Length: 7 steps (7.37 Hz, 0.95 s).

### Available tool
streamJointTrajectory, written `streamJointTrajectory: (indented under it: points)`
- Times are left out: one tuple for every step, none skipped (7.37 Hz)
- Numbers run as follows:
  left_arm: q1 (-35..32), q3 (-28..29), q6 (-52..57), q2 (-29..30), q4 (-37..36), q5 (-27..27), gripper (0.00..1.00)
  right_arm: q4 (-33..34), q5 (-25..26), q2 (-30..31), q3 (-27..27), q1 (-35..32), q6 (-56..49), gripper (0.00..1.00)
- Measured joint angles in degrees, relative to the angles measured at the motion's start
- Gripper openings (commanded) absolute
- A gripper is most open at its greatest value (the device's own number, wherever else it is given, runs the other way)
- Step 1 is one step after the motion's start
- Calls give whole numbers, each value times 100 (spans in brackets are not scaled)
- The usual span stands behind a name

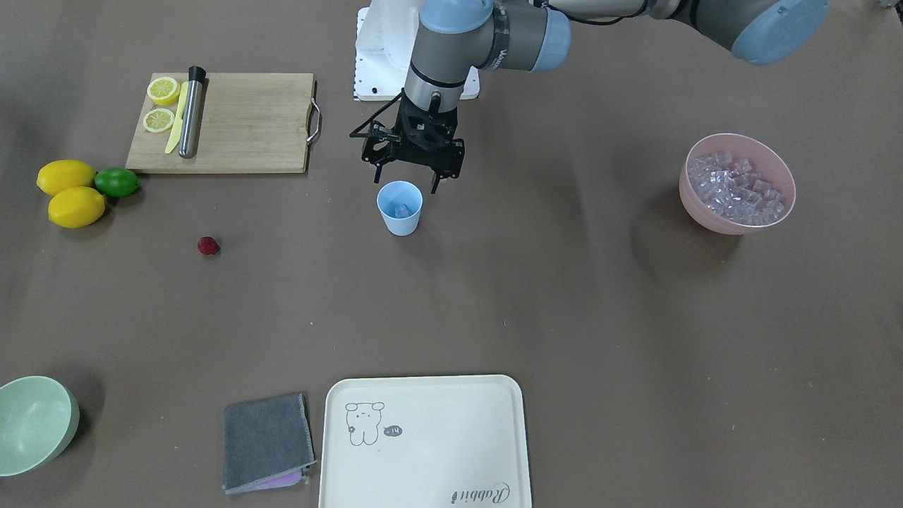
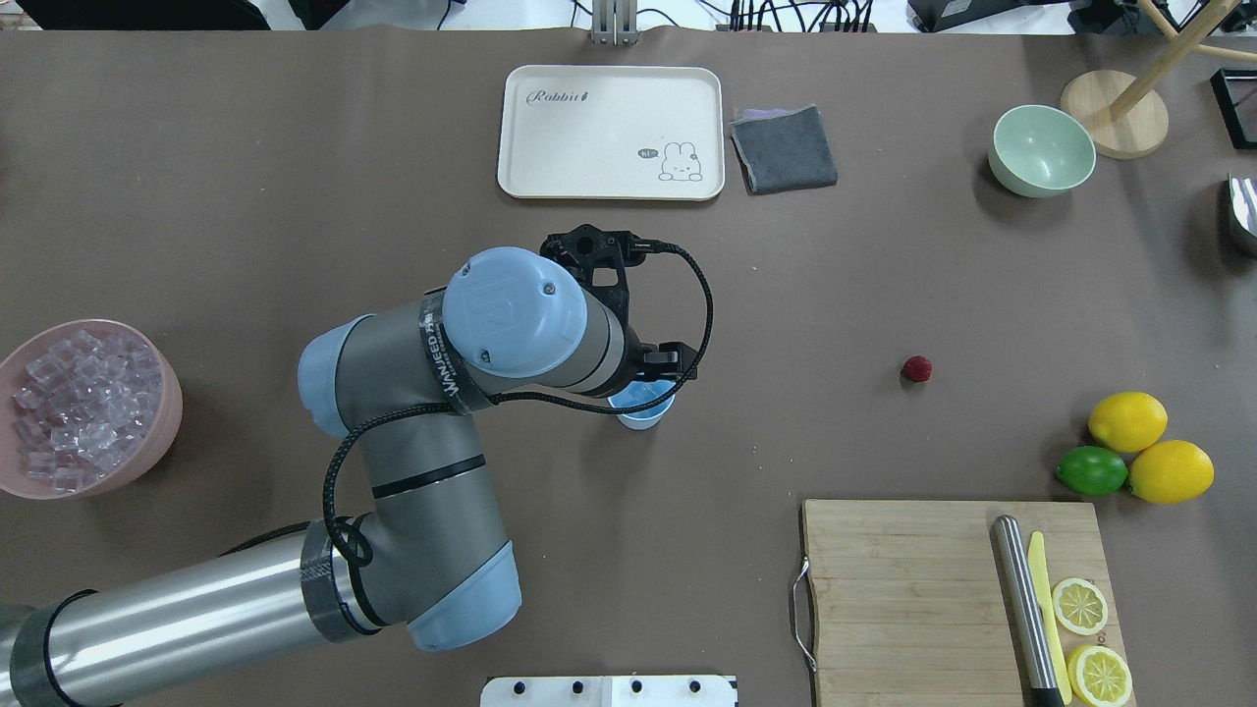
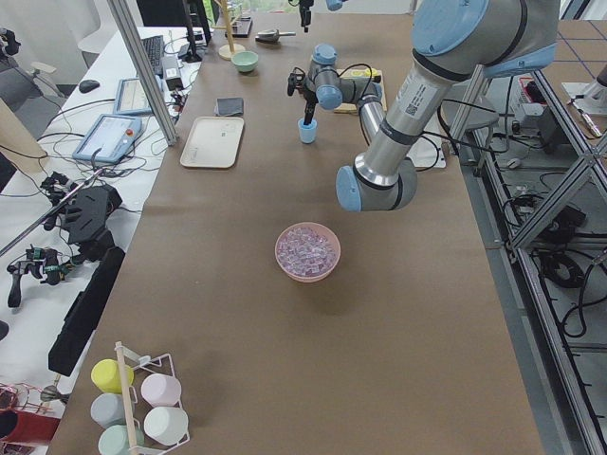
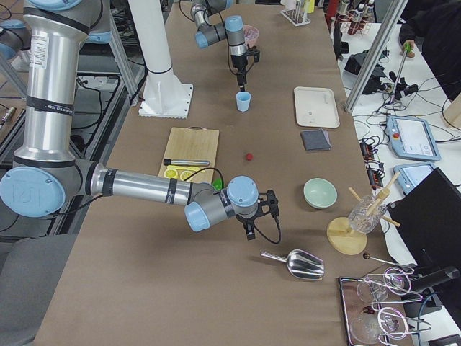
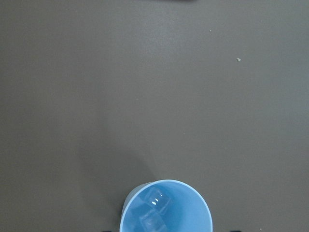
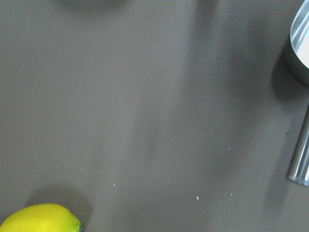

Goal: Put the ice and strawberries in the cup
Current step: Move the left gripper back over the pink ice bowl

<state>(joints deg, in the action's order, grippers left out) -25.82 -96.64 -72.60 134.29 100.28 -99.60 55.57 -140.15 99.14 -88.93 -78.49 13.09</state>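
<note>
A robotics lab is indicated, not a home kitchen: two industrial arms (image 4: 50,108) are mounted by a white pedestal (image 4: 155,58) at a long table (image 3: 237,313) covered w/ brown sheeting. It is framed by aluminium posts (image 3: 142,66). Teach pendants (image 3: 104,137), cables (image 2: 766,12) etc. are laid on side benches.

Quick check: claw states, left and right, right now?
Left claw: open, holding nothing, above the cup.
Right claw: open, holding nothing.
</note>
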Motion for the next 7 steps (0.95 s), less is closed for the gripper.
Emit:
streamJointTrajectory:
  points:
    - [-168,-162,133,-122,-121,-22,97,-4,-44,5,3,0,2,100]
    - [-383,-326,491,-305,-273,-93,97,-2,-64,7,11,0,2,100]
    - [-646,-447,920,-520,-421,-308,97,-1,-72,7,23,0,-6,100]
    - [-959,-559,1378,-798,-527,-634,97,-8,-78,4,34,0,-16,100]
    - [-1229,-703,1854,-1148,-573,-863,97,-15,-81,-7,37,0,-19,100]
    - [-1463,-853,2295,-1505,-587,-1028,97,-21,-82,-25,28,0,-25,100]
    - [-1692,-1011,2747,-1871,-585,-1218,97,-36,-83,-38,12,6,-28,100]
